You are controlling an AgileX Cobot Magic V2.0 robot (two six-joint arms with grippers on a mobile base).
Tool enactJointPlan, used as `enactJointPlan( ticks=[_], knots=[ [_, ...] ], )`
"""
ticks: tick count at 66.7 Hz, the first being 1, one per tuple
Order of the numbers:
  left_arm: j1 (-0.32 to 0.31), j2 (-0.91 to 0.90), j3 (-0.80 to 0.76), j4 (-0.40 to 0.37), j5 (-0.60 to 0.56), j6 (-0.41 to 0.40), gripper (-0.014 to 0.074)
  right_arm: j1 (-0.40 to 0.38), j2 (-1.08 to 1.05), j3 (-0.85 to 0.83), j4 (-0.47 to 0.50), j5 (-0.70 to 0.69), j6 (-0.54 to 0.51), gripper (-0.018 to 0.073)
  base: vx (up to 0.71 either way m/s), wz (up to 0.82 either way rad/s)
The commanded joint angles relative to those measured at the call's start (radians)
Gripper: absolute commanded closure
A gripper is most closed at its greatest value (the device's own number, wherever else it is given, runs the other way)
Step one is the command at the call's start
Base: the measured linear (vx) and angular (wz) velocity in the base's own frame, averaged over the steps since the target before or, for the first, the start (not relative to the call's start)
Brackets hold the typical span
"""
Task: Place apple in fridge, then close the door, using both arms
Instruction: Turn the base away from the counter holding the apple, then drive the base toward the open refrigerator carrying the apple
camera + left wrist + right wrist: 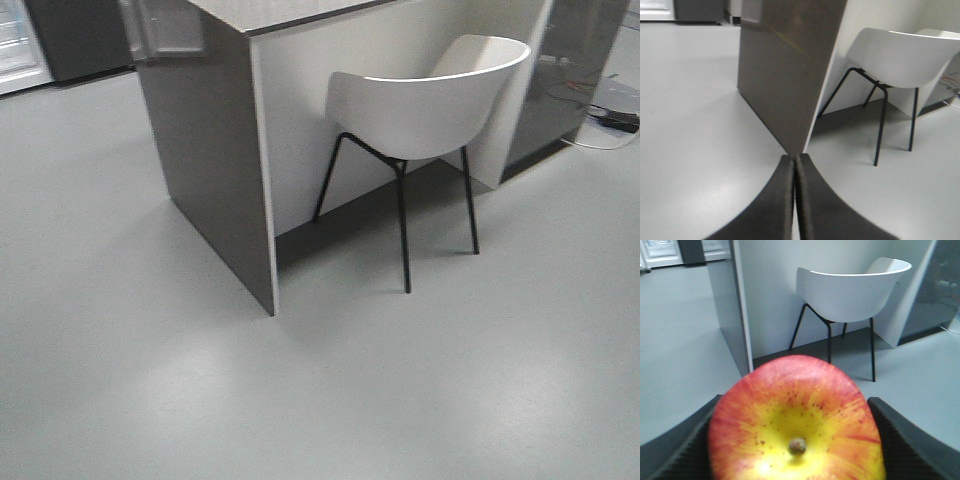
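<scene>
One apple, one white chair

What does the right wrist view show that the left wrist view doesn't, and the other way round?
Only the right wrist view: the apple, red with a yellow centre and its stem dimple facing the camera, clamped in the right gripper. Only the left wrist view: the left gripper, its fingers pressed together with nothing between them. Both: the white chair on thin black legs, the dark-grey counter side panel and the grey floor.
</scene>
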Motion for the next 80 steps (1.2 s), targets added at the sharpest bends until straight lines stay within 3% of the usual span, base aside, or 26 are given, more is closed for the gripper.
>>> enactJointPlan(
  ticks=[1, 80],
  knots=[
    [-0.002, -0.016, 0.018, 0.000, -0.077, 0.000, 0.0602, 0.002, 0.007, -0.023, 0.010, -0.090, 0.002, 0.0386, -0.02, 0.34],
    [-0.002, -0.016, 0.018, 0.000, -0.077, 0.000, 0.0602, 0.002, 0.007, -0.023, 0.010, -0.083, 0.002, 0.0386, -0.01, 0.28]
  ],
)
